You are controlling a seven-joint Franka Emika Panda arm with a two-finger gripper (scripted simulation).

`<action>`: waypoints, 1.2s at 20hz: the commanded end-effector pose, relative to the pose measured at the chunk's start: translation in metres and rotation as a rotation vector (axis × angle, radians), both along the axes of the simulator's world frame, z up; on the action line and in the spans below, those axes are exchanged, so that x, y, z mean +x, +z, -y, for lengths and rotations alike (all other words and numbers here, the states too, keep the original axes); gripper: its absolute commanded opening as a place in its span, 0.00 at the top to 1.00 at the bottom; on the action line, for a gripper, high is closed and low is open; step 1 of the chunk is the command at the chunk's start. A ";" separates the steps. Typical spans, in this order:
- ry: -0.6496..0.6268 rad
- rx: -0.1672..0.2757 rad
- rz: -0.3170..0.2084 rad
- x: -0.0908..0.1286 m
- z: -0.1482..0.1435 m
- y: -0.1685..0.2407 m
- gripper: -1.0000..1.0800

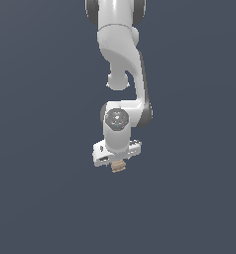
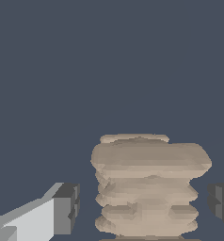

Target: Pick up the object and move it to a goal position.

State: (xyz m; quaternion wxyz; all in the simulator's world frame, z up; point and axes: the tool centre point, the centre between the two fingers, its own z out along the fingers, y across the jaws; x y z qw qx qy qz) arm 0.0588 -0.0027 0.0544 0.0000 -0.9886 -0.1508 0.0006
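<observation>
Glossy white pincer (image 1: 118, 163) with dark grey pads (image 2: 69, 207), apart, flanking but not touching a tan ridged blocky object (image 1: 118, 166), stacked matte lumpy layers, directly beneath the wrist, plain slate-blue backdrop

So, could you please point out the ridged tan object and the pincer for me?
ridged tan object (image 2: 149, 188): wrist view, middle of its ridged side.
pincer (image 1: 118, 166): exterior view, between its fingertips, around the object.

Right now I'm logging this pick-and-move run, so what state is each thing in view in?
pincer: open, one finger on each side of the object, a gap showing on both sides.
object: between the fingers, not yet gripped; whether it rests on the surface cannot be told.
arm: reaching down over the object.
</observation>
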 end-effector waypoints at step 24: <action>0.001 0.000 0.001 -0.003 0.004 -0.003 1.00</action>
